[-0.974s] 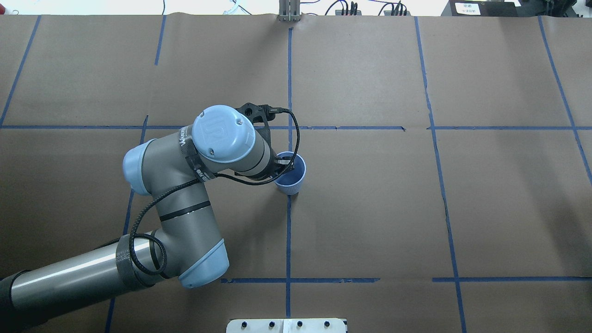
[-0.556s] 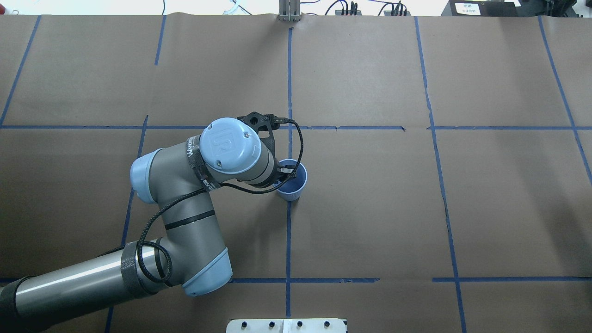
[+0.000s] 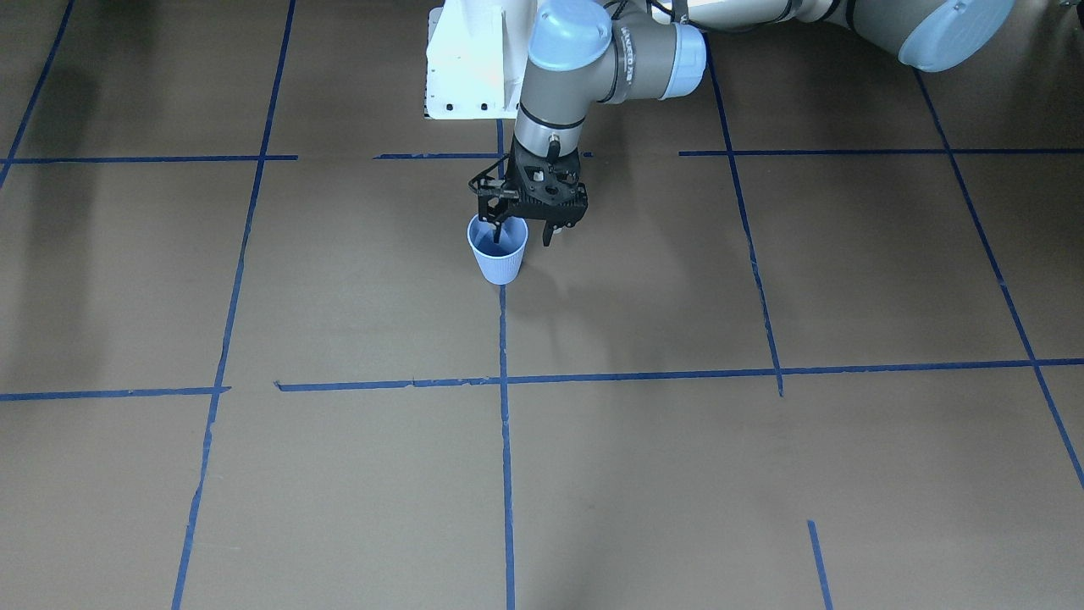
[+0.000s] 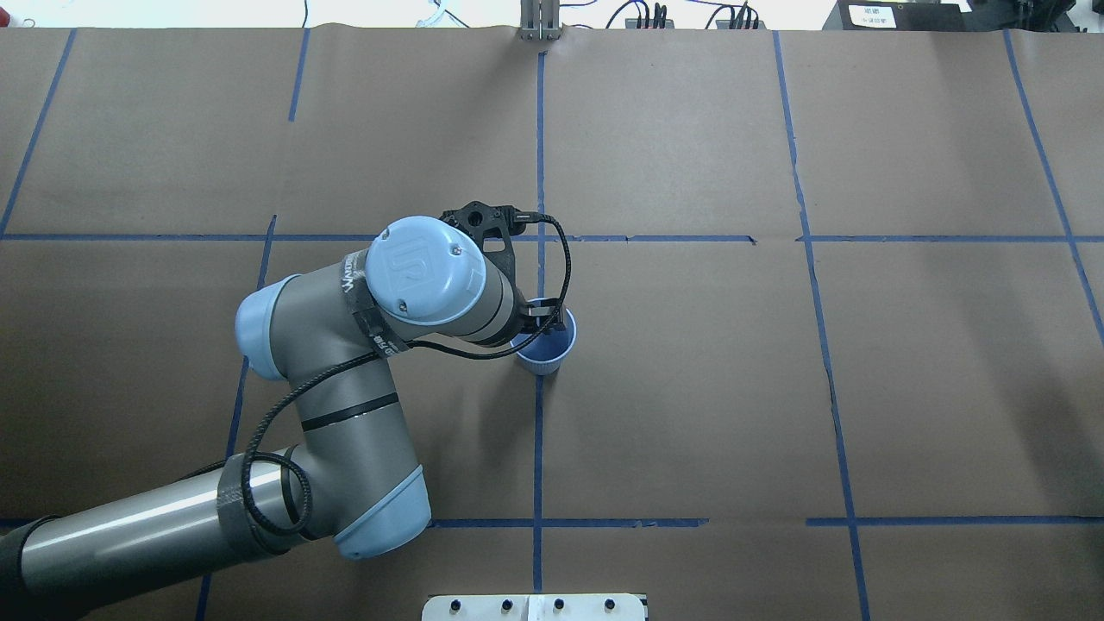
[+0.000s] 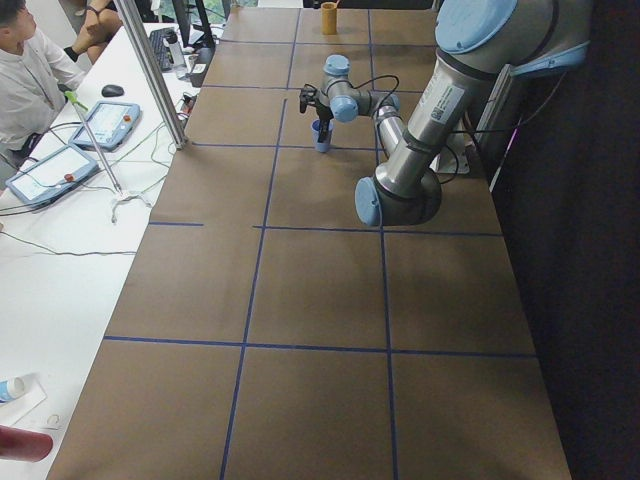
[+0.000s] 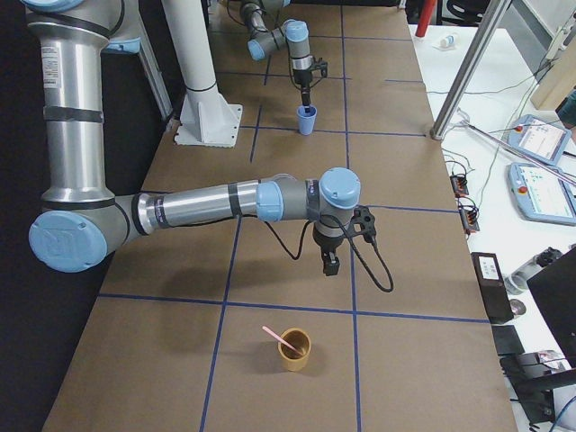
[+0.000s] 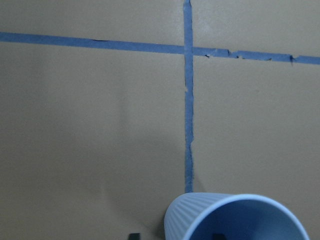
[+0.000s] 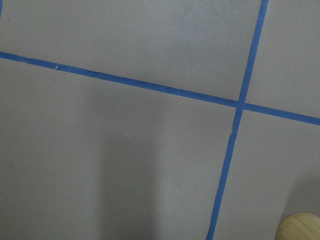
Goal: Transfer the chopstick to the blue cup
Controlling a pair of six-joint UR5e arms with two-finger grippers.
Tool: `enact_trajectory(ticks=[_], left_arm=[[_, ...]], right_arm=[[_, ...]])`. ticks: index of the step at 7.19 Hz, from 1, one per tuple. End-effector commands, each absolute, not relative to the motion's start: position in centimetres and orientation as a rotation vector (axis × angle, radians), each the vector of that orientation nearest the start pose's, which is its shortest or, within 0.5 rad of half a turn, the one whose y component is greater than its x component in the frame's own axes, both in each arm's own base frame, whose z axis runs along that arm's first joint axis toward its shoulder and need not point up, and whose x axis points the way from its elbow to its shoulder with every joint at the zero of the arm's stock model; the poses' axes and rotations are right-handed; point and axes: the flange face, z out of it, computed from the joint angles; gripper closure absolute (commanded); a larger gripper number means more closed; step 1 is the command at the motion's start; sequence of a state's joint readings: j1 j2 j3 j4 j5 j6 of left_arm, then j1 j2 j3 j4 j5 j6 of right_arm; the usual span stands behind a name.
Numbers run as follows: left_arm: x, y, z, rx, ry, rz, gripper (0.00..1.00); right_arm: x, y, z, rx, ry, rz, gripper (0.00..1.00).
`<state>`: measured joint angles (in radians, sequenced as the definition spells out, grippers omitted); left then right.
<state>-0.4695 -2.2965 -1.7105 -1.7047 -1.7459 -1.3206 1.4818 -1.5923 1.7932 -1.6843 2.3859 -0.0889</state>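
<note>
The blue cup (image 3: 498, 258) stands upright on the brown table on a tape line; it also shows in the overhead view (image 4: 545, 358) and the left wrist view (image 7: 235, 220). My left gripper (image 3: 523, 235) points down over it, open, with one finger inside the cup and the other outside its rim. One pale pink chopstick (image 6: 279, 339) leans in a tan wooden cup (image 6: 292, 351) far off on my right. My right gripper (image 6: 330, 265) hangs above the table a little short of that cup. I cannot tell whether it is open or shut.
The table is brown paper with a blue tape grid (image 4: 538, 431). A white base plate (image 3: 470, 76) sits at the robot's side. The wooden cup's rim shows at the corner of the right wrist view (image 8: 300, 227). An operator and tablets (image 5: 60, 160) are beside the table.
The left wrist has moved only slightly over the cup. The blue cup has shifted a little toward the robot in the overhead view and now looks lower.
</note>
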Motion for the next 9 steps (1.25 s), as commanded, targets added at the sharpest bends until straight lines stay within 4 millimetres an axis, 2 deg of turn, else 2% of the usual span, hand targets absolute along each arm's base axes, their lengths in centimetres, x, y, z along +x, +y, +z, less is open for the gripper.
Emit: enact_trajectory(ticks=[1, 2, 3, 4, 6, 7, 8, 9], left_arm=[[47.8, -40.8, 12.4, 0.227, 0.991, -0.151, 0.0], [44.7, -40.1, 13.0, 0.231, 0.978, -0.167, 0.0], [42.0, -40.0, 14.5, 0.244, 0.97, -0.179, 0.0], [41.4, -40.0, 15.2, 0.245, 0.962, -0.185, 0.0], [41.3, -40.1, 15.3, 0.246, 0.96, -0.189, 0.0], [41.3, -40.1, 15.3, 0.245, 0.962, -0.188, 0.0], [41.3, -40.1, 15.3, 0.246, 0.962, -0.19, 0.0], [41.3, -40.1, 15.3, 0.245, 0.962, -0.192, 0.0]], right_arm=[[1.9, -48.2, 56.3, 0.096, -0.806, -0.208, 0.0], [2.7, -47.4, 56.1, 0.089, -0.778, -0.159, 0.01], [5.6, -46.3, 57.4, 0.076, -0.735, -0.066, 0.01], [8.1, -44.8, 59.0, 0.067, -0.712, -0.011, 0.02], [10.8, -41.0, 62.3, 0.025, -0.669, 0.06, 0.03], [11.0, -38.0, 65.1, -0.008, -0.659, 0.008, 0.03], [11.4, -36.4, 66.3, 0.023, -0.656, -0.052, 0.03], [11.2, -34.4, 68.3, 0.014, -0.659, -0.062, 0.02]])
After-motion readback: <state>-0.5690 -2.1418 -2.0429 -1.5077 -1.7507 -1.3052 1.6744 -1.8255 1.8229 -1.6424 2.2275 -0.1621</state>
